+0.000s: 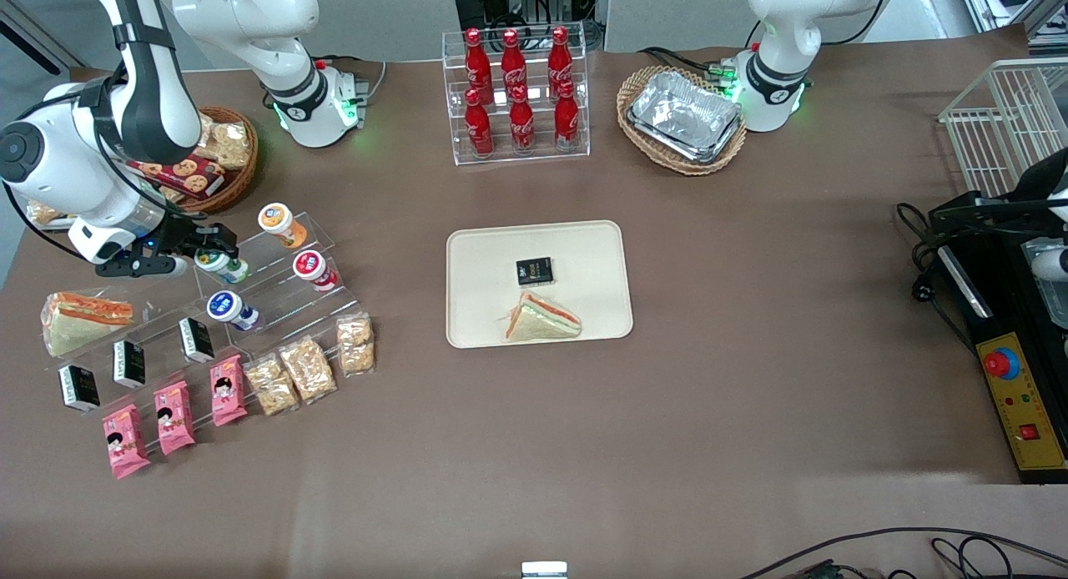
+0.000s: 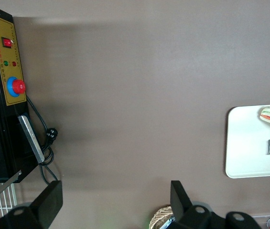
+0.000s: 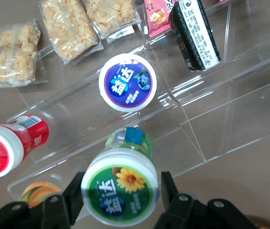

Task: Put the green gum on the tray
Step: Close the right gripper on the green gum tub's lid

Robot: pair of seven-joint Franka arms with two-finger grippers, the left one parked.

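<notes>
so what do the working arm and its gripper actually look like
The right arm has glossy white rounded shells with black joint sections and a thin black cable along it. Its base shows a green light ring. The gripper, at the clear bottle rack, is black, with two matte black fingers fixed by small silver screws.

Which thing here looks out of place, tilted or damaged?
Nothing looks damaged or spilled. The only irregular thing is the green gum: the gripper is around it at the acrylic stand, away from the tray, which already carries a sandwich and a black packet.
</notes>
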